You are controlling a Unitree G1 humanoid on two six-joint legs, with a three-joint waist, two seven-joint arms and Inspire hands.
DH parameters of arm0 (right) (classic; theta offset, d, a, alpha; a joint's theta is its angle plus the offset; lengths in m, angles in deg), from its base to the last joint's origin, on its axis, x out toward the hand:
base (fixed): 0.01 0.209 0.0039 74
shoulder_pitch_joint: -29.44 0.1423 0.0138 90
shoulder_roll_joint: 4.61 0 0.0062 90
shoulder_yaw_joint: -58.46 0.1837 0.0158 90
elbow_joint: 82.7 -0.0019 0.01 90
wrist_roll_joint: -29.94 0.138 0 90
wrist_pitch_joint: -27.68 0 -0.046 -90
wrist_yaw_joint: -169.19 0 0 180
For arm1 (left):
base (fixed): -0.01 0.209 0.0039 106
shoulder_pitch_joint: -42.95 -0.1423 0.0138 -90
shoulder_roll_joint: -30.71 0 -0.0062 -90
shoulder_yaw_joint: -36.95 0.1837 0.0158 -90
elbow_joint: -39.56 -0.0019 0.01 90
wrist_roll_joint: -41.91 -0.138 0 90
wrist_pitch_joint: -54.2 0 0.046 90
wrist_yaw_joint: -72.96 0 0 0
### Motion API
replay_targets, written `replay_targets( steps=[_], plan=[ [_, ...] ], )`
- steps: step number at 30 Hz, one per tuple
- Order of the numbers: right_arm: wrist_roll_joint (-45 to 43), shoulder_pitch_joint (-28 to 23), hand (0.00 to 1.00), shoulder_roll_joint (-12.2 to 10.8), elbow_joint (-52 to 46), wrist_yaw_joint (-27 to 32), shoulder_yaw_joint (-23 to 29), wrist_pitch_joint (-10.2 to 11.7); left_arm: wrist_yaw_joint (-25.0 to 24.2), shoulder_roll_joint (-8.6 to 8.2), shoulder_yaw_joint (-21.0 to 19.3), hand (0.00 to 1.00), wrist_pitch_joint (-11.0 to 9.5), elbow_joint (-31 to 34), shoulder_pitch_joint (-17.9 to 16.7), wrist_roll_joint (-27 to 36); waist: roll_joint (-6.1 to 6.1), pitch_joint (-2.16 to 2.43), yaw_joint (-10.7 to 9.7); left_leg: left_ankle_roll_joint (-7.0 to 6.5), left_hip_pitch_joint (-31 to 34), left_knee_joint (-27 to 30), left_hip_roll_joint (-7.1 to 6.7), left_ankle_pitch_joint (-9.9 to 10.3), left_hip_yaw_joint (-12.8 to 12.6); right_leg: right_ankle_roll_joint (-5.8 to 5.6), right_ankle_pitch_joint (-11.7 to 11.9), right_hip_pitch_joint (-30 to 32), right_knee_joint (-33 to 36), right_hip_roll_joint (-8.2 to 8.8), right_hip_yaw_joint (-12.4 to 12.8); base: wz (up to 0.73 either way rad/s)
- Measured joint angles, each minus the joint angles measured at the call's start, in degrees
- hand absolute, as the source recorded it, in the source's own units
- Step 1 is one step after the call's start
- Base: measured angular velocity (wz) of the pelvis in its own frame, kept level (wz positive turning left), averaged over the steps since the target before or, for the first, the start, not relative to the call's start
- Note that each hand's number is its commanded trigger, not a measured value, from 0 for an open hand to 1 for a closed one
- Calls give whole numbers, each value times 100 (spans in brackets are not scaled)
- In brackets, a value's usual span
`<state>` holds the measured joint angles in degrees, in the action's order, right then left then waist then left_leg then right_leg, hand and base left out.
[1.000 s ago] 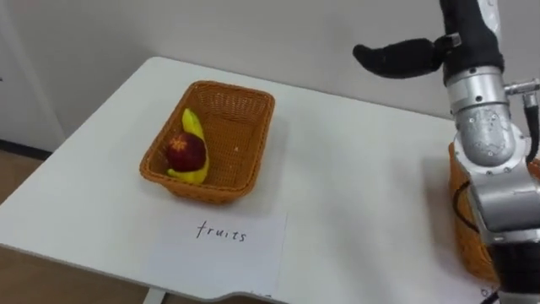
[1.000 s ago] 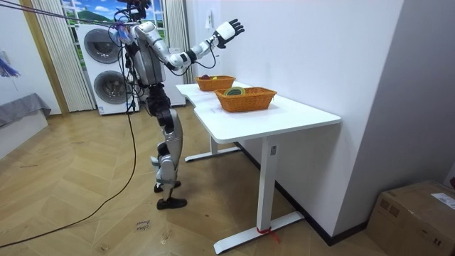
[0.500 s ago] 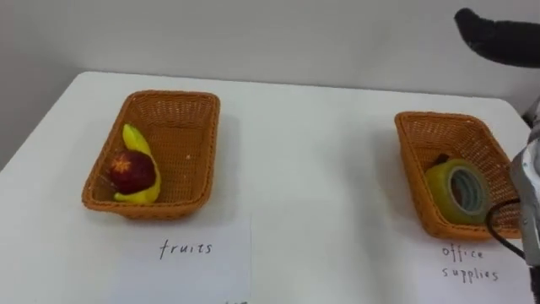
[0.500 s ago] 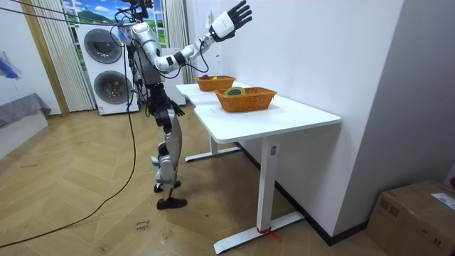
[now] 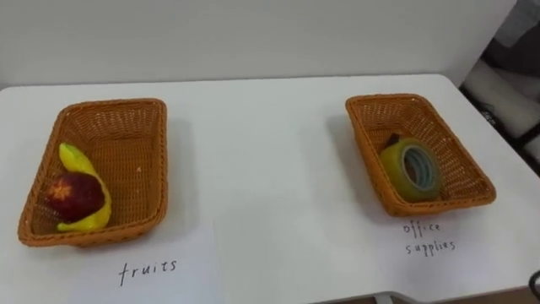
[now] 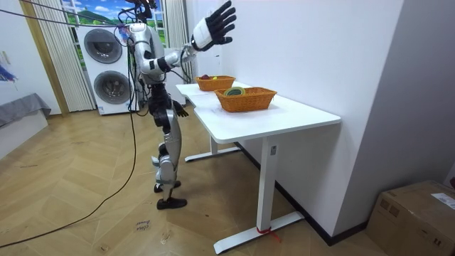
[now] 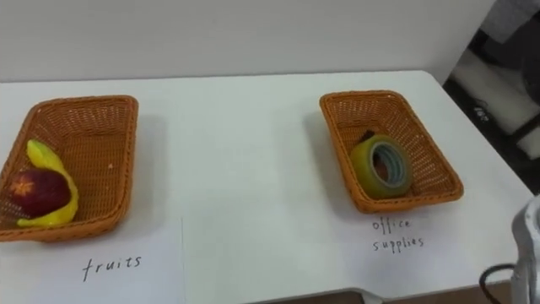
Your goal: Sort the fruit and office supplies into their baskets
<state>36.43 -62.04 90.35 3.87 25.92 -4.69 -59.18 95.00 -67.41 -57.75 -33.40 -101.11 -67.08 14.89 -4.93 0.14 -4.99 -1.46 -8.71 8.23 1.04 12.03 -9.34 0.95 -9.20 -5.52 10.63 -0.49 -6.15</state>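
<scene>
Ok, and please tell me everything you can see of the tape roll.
The tape roll is a thick ring, glossy yellowish-green, with a pale grey-blue core around an open hole. It stands tilted on its edge in the right basket, hole facing up toward the camera, on the woven floor near the left wall. A small dark thing shows behind it; whether they touch I cannot tell.

Two baskets on one counter [image 5: 270, 169]: left basket [image 5: 114, 105], right basket [image 5: 388, 99]. One banana [image 5: 69, 157] and one red apple [image 5: 74, 196] in the first, one roll of tape [image 5: 395, 165] in the second. Two paper labels [image 5: 148, 270].
</scene>
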Motion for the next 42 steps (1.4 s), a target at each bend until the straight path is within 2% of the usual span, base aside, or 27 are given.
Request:
replay_targets(
  steps=[1,2,3,4,6,11,14,17,21,25,29,33,38,39,42],
  plan=[
    [0,-90,0,0,0,218,89,7,5,7,0,0,-5,0,0,1,-14,-11,-2,1,-5,0,1,5,-13,0,0,1,0,-7,25,-9],
    [0,-123,0,0,0,324,144,14,11,8,0,0,-17,0,2,1,29,0,5,1,-11,1,4,9,-14,1,0,1,0,-13,37,-10],
    [12,-200,0,0,0,532,226,100,36,7,0,0,-59,0,-24,1,16,-19,2,1,-20,4,9,17,-46,1,0,4,1,-20,42,-12],
    [70,-310,0,-1,0,737,283,242,70,10,0,0,-98,0,-44,1,57,-13,8,4,-25,12,19,35,-92,1,0,4,2,-28,61,-12],
    [230,-486,0,-3,0,1023,336,383,164,13,0,0,-151,4,-65,2,59,-14,8,6,19,42,22,52,-101,10,-7,39,4,-28,59,-5],
    [908,-688,0,-35,32,1591,410,441,270,38,2,0,-155,5,-110,55,114,-10,-107,5,61,50,6,56,-80,23,-41,86,3,-18,54,1],
    [1215,-855,0,-150,309,1780,423,501,275,69,3,0,-155,3,-83,62,109,-10,-126,21,26,54,10,70,-57,36,-62,69,0,-15,-10,5],
    [1926,-888,0,-178,945,1925,422,559,348,55,44,0,-156,6,-49,57,108,-10,-126,22,47,58,13,73,-8,35,-66,62,-18,-17,-14,7],
    [2577,-890,0,-454,1880,2115,427,561,497,72,33,0,-159,4,7,68,112,-9,-127,25,102,62,-10,75,21,41,-77,62,-12,-17,-38,6],
    [3605,-965,0,-623,2733,2036,361,559,504,61,37,0,-224,4,64,278,128,-9,-131,25,112,46,-33,75,49,33,-109,63,-24,3,-92,4],
    [3659,-1145,0,-721,3506,1788,354,546,503,37,21,0,-199,-2,28,252,186,12,-93,22,113,35,-49,76,67,28,-106,31,-66,7,-61,4],
    [3592,-1290,0,-1060,4163,1504,320,545,463,-55,-111,0,-143,-10,25,258,227,9,-92,22,103,42,-44,76,88,28,-107,4,-88,2,-52,1],
    [3565,-1376,0,-1276,5223,1171,-228,530,453,-139,-144,0,-169,-272,142,270,271,-1,-72,17,8,25,-61,87,132,13,-163,-44,-73,14,-34,3],
    [3564,-1365,0,-1276,5452,1038,-470,494,449,-168,-125,0,-171,-348,165,280,307,-10,-65,13,5,26,-58,104,134,9,-171,-26,-71,13,-15,-4],
    [3480,-1332,0,-1285,6095,355,-842,350,315,-208,-148,0,-193,-582,181,258,342,12,27,4,-2,40,-57,113,145,7,-172,-38,-64,19,-25,0]
  ],
)
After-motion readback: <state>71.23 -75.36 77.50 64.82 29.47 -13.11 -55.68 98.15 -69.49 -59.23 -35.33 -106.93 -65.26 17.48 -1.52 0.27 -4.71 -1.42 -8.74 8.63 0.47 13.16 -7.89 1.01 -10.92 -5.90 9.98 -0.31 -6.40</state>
